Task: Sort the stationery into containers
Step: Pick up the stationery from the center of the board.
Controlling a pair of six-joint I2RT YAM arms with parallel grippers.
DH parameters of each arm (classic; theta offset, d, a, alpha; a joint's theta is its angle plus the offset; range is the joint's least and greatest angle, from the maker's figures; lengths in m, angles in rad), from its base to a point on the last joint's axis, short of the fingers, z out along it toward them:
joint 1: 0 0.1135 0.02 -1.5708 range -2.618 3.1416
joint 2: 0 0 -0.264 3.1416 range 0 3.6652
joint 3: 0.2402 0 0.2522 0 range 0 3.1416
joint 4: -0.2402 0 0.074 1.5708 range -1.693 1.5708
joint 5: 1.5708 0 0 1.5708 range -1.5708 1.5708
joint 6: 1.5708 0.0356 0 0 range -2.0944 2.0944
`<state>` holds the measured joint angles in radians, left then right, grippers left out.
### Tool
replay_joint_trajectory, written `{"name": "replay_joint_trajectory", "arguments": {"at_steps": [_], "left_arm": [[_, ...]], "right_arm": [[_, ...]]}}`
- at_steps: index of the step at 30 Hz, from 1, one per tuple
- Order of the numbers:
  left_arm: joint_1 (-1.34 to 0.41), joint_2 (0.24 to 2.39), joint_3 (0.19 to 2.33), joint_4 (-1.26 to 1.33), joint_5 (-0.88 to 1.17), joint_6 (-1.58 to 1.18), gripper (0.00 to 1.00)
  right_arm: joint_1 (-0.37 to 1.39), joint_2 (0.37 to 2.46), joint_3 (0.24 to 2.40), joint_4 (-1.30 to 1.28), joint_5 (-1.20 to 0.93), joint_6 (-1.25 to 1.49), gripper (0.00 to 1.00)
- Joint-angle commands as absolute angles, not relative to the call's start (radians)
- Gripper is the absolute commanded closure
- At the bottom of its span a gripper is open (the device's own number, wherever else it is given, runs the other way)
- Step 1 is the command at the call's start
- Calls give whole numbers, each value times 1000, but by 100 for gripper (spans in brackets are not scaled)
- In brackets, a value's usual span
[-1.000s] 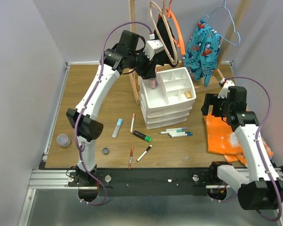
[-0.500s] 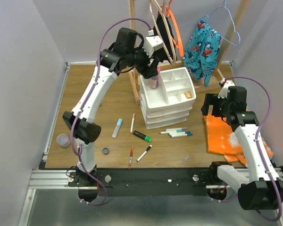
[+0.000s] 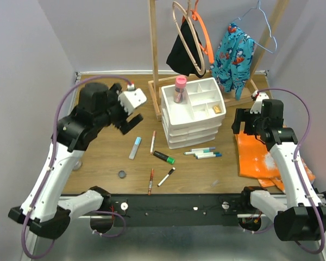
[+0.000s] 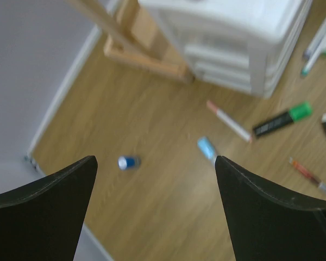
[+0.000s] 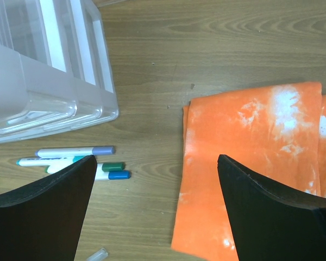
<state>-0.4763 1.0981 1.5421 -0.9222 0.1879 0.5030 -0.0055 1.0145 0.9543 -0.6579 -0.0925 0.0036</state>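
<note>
The pink-capped bottle point(image 3: 180, 88) stands in a back-left compartment of the white organiser's point(image 3: 199, 128) top tray. My left gripper point(image 3: 129, 123) is open and empty, high above the table left of the organiser. Below it lie the light-blue bar point(image 3: 135, 147), a white pen point(image 3: 152, 142), the green-capped black marker point(image 3: 164, 157), a red pen point(image 3: 151, 180) and a black-and-white pen point(image 3: 166, 176). The left wrist view shows the small blue-capped bottle point(image 4: 128, 162), the bar point(image 4: 207, 148) and the marker point(image 4: 282, 120). My right gripper point(image 3: 243, 128) is open and empty beside several teal and blue-capped markers point(image 5: 70, 160).
An orange cloth point(image 3: 261, 157) lies at the right, under my right gripper. A wooden hanger rack point(image 3: 154, 60) with clothes and hoops stands behind the organiser. A small dark cap point(image 3: 121, 174) lies near the front edge. A clear cap point(image 5: 96, 254) lies below the markers.
My left arm has left the pink-capped bottle in the tray and swung back to the left and nearer, open. The right arm has not moved.
</note>
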Motion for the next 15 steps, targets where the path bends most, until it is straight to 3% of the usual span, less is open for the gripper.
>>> {"name": "replay_joint_trajectory", "arguments": {"at_steps": [1,9,15], "left_arm": [[-379,958,1286,-1118,61,708,1],[-117,827,1060,-1276,69,842,1],[130,821,882,-1117,-9,813,1]], "right_arm": [[-8,1037,965,-687,-135,-58,0],[-6,1143,1008,-664,-218,-83,0],[-8,1242,1097,-654,-268,-116,0]]}}
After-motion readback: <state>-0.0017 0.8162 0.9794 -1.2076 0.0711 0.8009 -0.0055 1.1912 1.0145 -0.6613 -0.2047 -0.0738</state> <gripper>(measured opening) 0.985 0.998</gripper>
